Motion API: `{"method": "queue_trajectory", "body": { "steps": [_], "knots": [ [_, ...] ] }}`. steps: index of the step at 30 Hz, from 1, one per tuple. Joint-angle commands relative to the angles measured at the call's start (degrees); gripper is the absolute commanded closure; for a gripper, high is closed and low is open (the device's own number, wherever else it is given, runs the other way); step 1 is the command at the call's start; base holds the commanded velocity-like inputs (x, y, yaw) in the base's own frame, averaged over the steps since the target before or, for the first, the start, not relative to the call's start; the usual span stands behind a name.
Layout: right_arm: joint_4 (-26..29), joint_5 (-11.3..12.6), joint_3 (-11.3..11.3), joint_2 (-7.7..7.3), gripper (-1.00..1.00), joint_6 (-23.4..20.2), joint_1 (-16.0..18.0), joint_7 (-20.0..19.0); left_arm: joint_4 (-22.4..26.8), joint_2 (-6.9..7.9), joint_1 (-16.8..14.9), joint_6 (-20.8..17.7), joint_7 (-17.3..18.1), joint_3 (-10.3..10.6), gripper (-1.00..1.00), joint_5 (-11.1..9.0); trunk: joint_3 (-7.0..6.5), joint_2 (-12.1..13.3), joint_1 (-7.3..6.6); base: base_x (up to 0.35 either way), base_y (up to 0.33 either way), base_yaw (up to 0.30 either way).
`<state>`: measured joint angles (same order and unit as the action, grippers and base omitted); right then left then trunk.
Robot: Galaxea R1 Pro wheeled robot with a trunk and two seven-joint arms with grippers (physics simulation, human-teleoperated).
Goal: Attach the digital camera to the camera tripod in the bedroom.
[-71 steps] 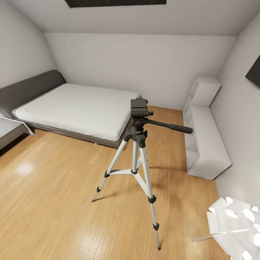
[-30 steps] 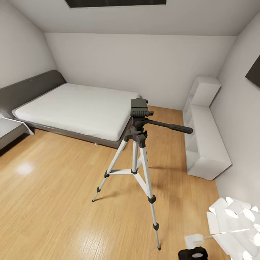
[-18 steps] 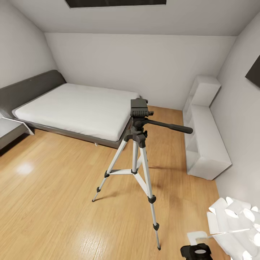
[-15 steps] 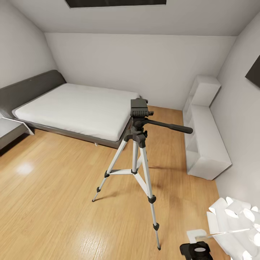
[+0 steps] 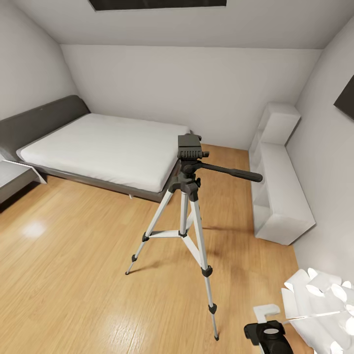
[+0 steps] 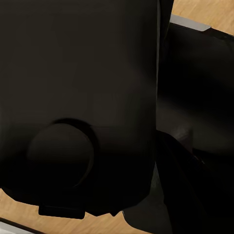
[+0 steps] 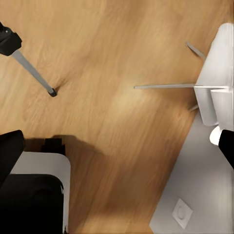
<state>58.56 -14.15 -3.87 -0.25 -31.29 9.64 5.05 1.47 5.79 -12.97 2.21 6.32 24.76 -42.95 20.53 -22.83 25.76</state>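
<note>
The camera tripod stands on the wood floor in the middle of the bedroom, with silver legs, a dark head with a bare top, and a long black handle pointing right. The digital camera is in my left gripper. The black end of my right arm shows at the lower right, near the tripod's closest foot. My right gripper is open over bare floor, its dark fingertips wide apart, one tripod foot off to the side. Dark black shapes sit close against the left wrist view.
A grey bed with a white mattress lies behind and left of the tripod. A low white shelf unit runs along the right wall. A white lamp-like thing on thin legs stands at the lower right. Open floor lies left of the tripod.
The end of my right arm has come up into the head view at the lower right and keeps rising. The tripod and the room have not moved.
</note>
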Motion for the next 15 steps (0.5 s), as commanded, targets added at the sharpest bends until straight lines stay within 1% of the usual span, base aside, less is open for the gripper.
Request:
{"method": "queue_trajectory", "body": {
  "steps": [1,9,15],
  "knots": [
    [0.4,-0.3,0.0,0.01,-1.00,-0.4,0.0,0.1,-0.1,0.01,0.0,0.2,0.3,0.5,1.00,-0.5,0.09,-0.1,0.03,0.000,0.000,0.000],
    [3.0,-0.3,-0.3,0.12,-1.00,0.8,0.0,2.2,-0.1,0.01,0.0,0.2,0.3,0.5,1.00,-0.5,0.09,-0.1,0.03,0.000,0.000,0.000],
    [4.9,0.0,-0.1,0.11,-1.00,0.4,0.0,4.1,-0.1,0.01,0.0,0.2,0.3,0.5,1.00,-0.5,0.09,-0.1,0.03,0.000,0.000,0.000]
  ]
}}
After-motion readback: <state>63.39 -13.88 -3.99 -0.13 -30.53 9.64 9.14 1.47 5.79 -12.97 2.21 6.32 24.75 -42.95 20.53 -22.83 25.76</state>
